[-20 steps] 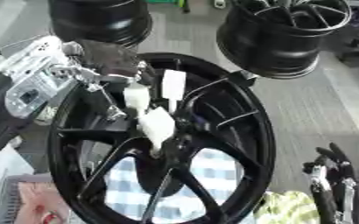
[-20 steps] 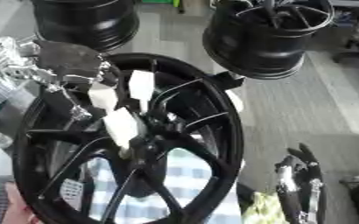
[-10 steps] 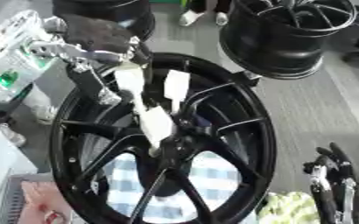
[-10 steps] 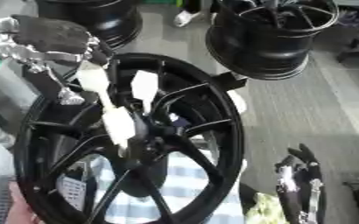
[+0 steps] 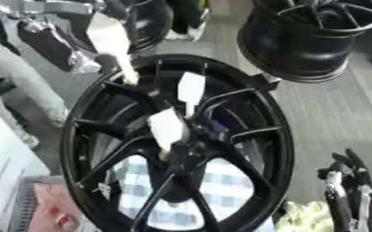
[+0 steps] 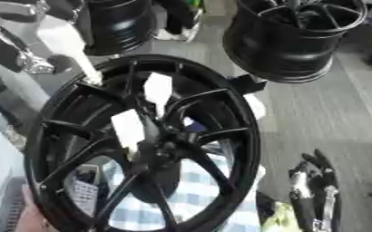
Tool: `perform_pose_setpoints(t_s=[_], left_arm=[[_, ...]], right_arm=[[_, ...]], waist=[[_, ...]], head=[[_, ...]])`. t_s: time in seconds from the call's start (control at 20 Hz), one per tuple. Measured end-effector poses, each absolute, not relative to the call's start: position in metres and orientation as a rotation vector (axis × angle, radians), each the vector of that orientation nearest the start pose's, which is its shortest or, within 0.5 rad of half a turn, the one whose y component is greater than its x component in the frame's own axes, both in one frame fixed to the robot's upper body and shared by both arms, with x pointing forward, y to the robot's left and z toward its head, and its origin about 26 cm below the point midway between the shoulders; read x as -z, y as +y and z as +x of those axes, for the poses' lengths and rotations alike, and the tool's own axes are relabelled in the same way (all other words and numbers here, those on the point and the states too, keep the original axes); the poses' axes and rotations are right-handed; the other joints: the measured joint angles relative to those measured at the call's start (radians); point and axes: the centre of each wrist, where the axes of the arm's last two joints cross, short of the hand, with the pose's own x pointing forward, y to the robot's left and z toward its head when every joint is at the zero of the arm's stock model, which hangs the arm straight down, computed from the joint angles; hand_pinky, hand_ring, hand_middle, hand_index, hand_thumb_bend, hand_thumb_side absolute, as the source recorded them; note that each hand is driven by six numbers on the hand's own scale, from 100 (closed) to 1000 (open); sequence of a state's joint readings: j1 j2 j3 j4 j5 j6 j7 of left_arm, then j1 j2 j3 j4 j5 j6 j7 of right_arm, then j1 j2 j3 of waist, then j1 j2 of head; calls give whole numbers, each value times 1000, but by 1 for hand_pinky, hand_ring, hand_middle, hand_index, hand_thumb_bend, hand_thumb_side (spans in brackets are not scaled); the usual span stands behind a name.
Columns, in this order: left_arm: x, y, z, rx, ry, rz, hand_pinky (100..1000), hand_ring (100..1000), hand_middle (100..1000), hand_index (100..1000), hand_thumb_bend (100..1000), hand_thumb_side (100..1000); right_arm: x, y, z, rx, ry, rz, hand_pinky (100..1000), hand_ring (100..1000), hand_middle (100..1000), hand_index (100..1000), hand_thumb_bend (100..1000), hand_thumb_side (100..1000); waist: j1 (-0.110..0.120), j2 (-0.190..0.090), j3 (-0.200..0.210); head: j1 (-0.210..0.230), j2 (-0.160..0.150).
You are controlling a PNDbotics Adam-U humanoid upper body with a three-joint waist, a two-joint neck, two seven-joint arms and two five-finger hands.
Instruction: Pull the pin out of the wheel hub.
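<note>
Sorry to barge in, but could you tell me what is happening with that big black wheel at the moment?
The robot's left hand is up at the top left, holding a white tapered pin clear above the large black spoked wheel, the pin's thin tip close to the rim. Two more white pins stand at the hub. The right hand rests idle at the lower right, fingers up. Two other black rims sit behind.

Wheel hub (image 5: pixel 181 149) set centre; two pins (image 5: pixel 167 129) seated at middle, third pin (image 5: pixel 110 41) apparently lifted upper left; second rim (image 5: pixel 308 36) behind, right.
</note>
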State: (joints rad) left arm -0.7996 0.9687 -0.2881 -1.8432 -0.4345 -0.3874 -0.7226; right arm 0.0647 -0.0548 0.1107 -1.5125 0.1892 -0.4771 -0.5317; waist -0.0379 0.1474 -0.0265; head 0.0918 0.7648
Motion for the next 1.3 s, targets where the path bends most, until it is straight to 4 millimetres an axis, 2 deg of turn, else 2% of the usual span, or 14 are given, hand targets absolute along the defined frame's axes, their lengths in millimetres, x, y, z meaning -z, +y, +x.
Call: perform_pose_setpoints(t_s=[0.25,0.5,0.75,1.0,1.2,1.25,1.3], left_arm=[[-342,304,315,-2680,1825,-1121,528,477,493,678,100,100],[-326,328,313,-2749,1834,-1213,532,479,497,682,108,100],[-301,354,317,-2881,1819,-1308,537,482,501,687,123,100],[-271,390,321,-3027,1792,-1479,546,486,506,690,100,100],[-250,423,321,-3107,1763,-1674,615,544,556,723,117,100],[-244,431,321,-3122,1762,-1723,667,599,607,760,170,138],[-238,438,320,-3132,1767,-1773,743,703,702,824,200,186]], right_arm=[[50,-232,247,214,-1934,-424,515,527,711,881,100,568],[53,-235,242,218,-1915,-444,514,526,712,881,100,566],[52,-237,242,225,-1911,-456,515,526,712,881,100,565],[53,-238,239,228,-1900,-465,515,526,712,882,100,565],[53,-240,239,234,-1895,-476,515,525,711,882,100,561],[54,-240,239,235,-1895,-479,515,525,712,882,100,566],[54,-241,239,235,-1895,-482,515,525,712,882,100,566]], waist=[[-2,-5,9],[-9,-5,19],[-13,-10,27],[-13,-12,28],[-13,-12,37],[-12,-12,39],[-12,-13,40]], head=[[0,0],[1,0],[1,0],[0,0],[-4,0],[-4,0],[-5,0]])
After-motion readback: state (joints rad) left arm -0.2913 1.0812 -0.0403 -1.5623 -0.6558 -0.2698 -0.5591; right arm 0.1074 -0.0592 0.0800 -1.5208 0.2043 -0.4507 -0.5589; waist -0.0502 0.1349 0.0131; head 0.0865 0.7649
